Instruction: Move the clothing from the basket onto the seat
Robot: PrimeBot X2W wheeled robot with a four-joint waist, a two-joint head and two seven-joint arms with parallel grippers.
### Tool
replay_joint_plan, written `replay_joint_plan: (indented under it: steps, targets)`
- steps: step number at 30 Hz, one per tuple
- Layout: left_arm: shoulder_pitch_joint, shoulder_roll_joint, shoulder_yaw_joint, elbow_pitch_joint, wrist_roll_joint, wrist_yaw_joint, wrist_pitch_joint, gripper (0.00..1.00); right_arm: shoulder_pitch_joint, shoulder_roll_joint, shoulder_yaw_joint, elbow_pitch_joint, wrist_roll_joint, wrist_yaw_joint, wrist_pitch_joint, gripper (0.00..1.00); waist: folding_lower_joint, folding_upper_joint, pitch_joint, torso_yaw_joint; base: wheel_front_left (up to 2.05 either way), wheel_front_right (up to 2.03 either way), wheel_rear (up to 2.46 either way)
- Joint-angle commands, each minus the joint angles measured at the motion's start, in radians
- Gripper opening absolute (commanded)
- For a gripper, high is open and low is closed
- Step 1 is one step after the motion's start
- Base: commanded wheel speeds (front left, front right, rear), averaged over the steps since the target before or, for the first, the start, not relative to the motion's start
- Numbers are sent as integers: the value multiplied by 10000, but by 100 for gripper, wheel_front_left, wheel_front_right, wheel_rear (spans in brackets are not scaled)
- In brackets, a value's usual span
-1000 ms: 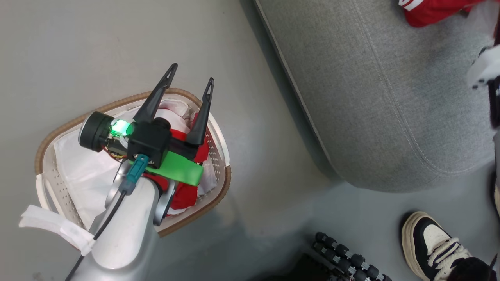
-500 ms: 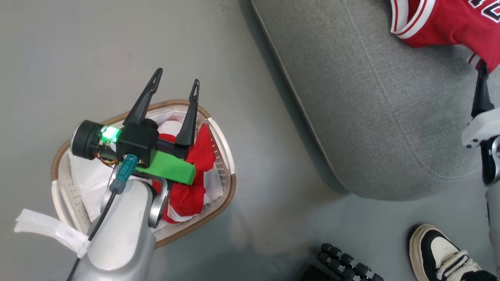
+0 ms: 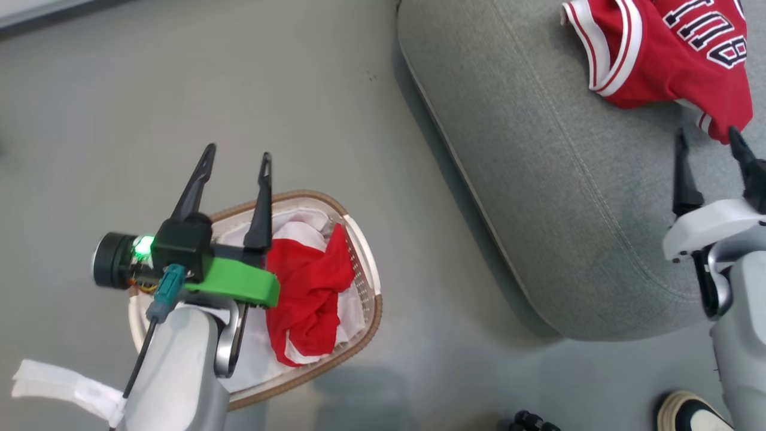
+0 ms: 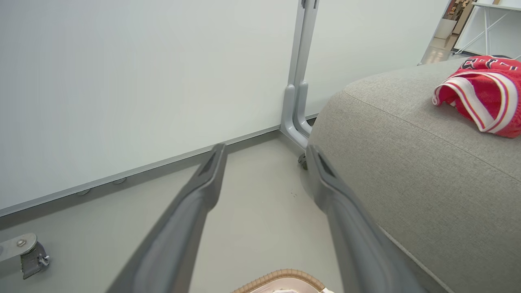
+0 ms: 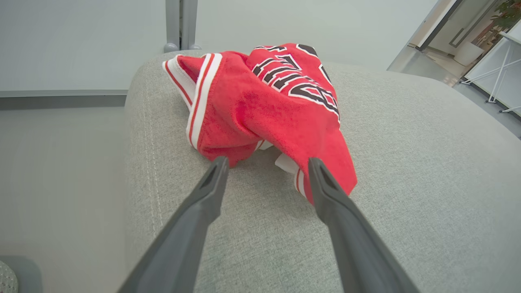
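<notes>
Basket (image 3: 366, 263) holds 1 red/white garment (image 3: 308, 293); jersey (image 3: 664, 54) on seat (image 3: 538, 179).

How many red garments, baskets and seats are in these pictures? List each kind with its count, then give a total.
Red garments: 2, the jersey and the plainer piece
Basket: 1
Seat: 1
Total: 4

Red jersey (image 3: 664, 60) crumpled on grey seat (image 3: 538, 179); plainer red piece (image 3: 308, 293) in basket (image 3: 302, 195).
</notes>
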Motion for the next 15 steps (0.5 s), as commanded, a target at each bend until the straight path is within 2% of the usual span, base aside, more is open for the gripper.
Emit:
replay_joint_plan:
  steps: [1, 15]
  targets:
    - [238, -3, 135, -19, 1, 89, -3, 100, 38, 10, 207, -94, 95, -14, -15, 100, 0, 0, -513, 381, 0, 0, 0]
    - [1064, -246, 1210, 285, -89, 380, -1, 100, -247, 403, 2099, -269, 590, -14, -15, 100, 0, 0, -1583, 1568, 0, 0, 0]
